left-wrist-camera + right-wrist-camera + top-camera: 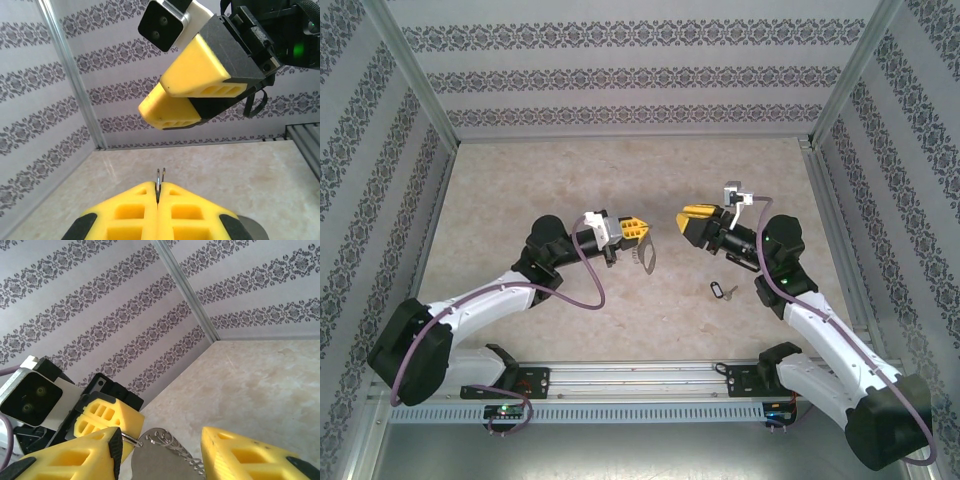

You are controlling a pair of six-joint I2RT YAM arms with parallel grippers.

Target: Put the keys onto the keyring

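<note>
My left gripper [638, 229] is held above the middle of the table, shut on the keyring [646, 258], which hangs below its yellow fingers. In the left wrist view the thin silver loop [158, 176] sticks out from between the closed pads [145, 200]. My right gripper [688, 216] faces it from the right, open and close by. In the right wrist view its fingers straddle the keyring's grey part and beaded chain [172, 442] without touching them. The key [717, 290], small and pale with a black-rimmed tag beside it, lies on the table below the right gripper.
The tabletop [620, 170] is pale marbled stone, enclosed by patterned walls on three sides with metal corner posts [420, 90]. A rail [640, 375] runs along the near edge between the arm bases.
</note>
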